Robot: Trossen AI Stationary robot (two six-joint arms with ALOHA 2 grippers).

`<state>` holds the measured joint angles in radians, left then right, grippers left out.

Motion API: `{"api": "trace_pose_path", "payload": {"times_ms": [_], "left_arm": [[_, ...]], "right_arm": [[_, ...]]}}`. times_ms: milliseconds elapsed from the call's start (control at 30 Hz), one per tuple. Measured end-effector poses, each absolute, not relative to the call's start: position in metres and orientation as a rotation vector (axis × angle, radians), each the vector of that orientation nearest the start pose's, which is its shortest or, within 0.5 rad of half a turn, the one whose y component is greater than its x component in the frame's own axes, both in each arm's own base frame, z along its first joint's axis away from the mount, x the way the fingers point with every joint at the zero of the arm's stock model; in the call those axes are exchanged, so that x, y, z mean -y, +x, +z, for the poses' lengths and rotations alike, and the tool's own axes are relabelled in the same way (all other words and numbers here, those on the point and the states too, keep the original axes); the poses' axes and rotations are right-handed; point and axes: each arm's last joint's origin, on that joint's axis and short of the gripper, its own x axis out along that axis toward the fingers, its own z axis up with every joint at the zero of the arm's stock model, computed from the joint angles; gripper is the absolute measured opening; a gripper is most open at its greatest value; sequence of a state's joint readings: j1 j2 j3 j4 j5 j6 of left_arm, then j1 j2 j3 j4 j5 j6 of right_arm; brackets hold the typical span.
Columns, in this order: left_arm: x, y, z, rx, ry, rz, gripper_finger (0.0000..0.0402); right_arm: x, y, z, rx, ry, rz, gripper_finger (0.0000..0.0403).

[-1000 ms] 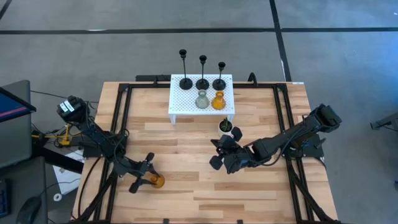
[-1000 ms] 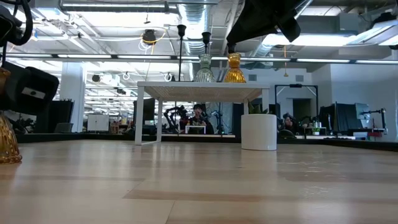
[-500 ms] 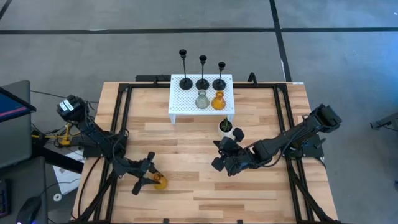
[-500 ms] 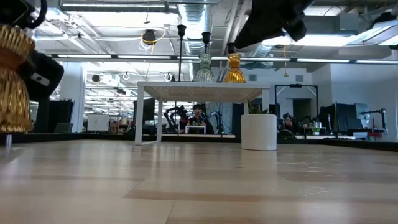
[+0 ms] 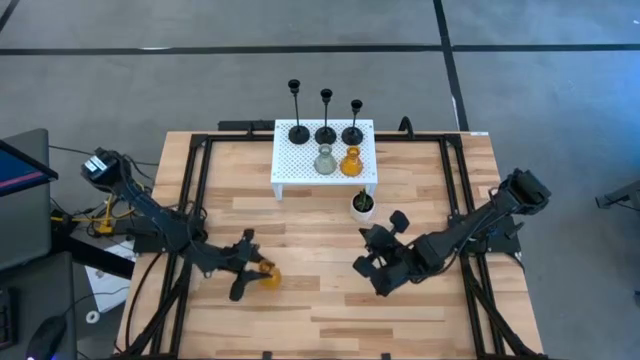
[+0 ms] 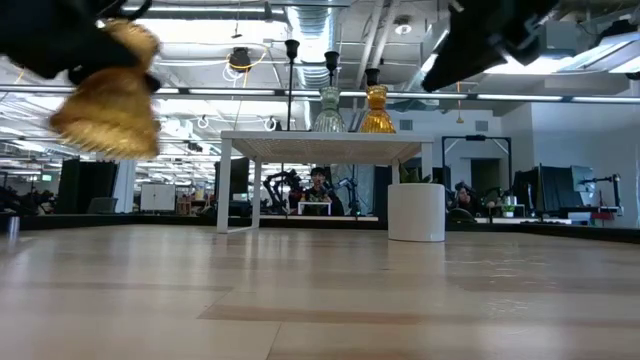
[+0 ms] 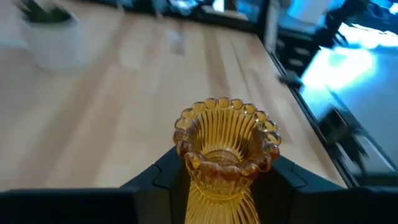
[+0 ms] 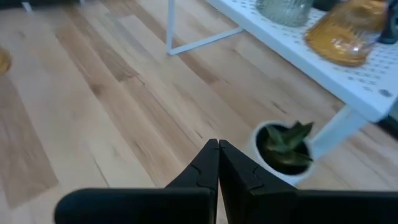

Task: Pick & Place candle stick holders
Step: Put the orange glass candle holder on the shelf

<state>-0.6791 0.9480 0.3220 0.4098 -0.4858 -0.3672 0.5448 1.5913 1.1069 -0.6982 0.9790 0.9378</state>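
Lifted off the table since before – amber holder clamped in left jaws, blurred; right jaws shut.

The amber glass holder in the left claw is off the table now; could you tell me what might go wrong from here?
The left claw pinches the amber glass holder low on its ribbed neck, and the low view shows it tilted, so it could slip and drop. The white shelf already carries the three black holders, a grey glass holder and another amber one, so setting it down might knock a neighbour. The right claw waits near the small plant pot.
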Motion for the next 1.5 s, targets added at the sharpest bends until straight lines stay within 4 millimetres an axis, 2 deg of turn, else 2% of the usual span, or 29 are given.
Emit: {"api": "trace_pose_path", "payload": {"times_ms": [167,333,567,767,967,1133,1300,1500], "left_arm": [[0.090,0.162,0.235,-0.133,-0.179,-0.115,0.0130],[0.068,0.170,0.267,-0.076,-0.113,-0.005,0.0131],[0.028,0.187,0.302,-0.079,-0.077,0.228,0.0132],[-0.005,0.202,0.324,-0.064,-0.045,0.342,0.0129],[-0.039,0.218,0.329,-0.085,-0.048,0.478,0.0133],[-0.062,0.229,0.322,-0.132,-0.060,0.569,0.0131],[-0.079,0.234,0.312,-0.161,-0.115,0.586,0.0134],[-0.089,0.235,0.310,-0.149,-0.162,0.620,0.0133]], "right_arm": [[-0.147,0.257,0.228,-0.573,-0.014,-0.707,0.0000],[-0.149,0.250,0.224,-0.576,-0.059,-0.708,0.0000],[-0.137,0.233,0.191,-0.600,-0.040,-0.754,0.0000],[-0.140,0.228,0.171,-0.532,0.059,-0.737,0.0000],[-0.144,0.223,0.166,-0.519,0.079,-0.717,0.0000],[-0.149,0.220,0.166,-0.516,0.078,-0.695,0.0000],[-0.152,0.219,0.167,-0.514,0.078,-0.681,0.0000],[-0.151,0.219,0.167,-0.511,0.076,-0.683,0.0000]]}}
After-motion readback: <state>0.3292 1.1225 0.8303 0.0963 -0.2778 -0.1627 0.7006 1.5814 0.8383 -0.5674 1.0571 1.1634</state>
